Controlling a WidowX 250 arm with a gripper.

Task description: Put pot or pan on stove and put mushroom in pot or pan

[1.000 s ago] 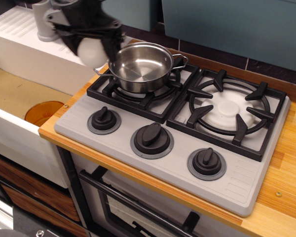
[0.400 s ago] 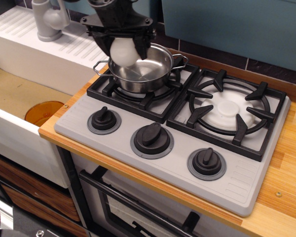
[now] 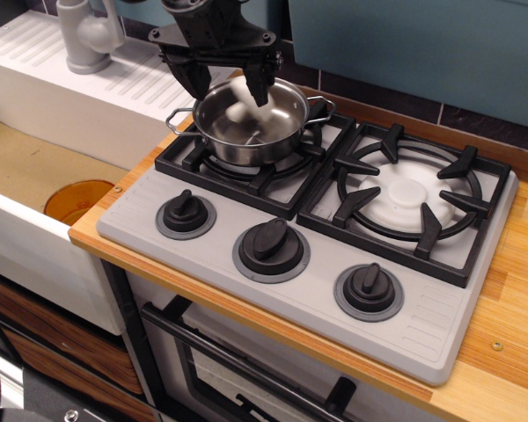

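Note:
The shiny steel pot [image 3: 251, 123] stands on the left burner of the grey stove [image 3: 317, 290]. The white mushroom [image 3: 245, 101] shows as a motion-blurred white shape inside the pot near its far wall, below the fingers and free of them. My black gripper [image 3: 224, 81] hangs just above the pot's far left rim. Its two fingers are spread apart, one over the left rim and one [image 3: 260, 86] over the middle, and they hold nothing.
The right burner [image 3: 409, 193] has a bare black grate over a white disc. Three black knobs [image 3: 271, 246] line the stove's front. A sink with an orange drain [image 3: 77, 200] lies to the left, with a grey faucet [image 3: 84, 35] and white drainboard behind it.
The gripper carried the mushroom rightward from beside the pot to over it, then opened. The mushroom left the fingers and dropped into the pot.

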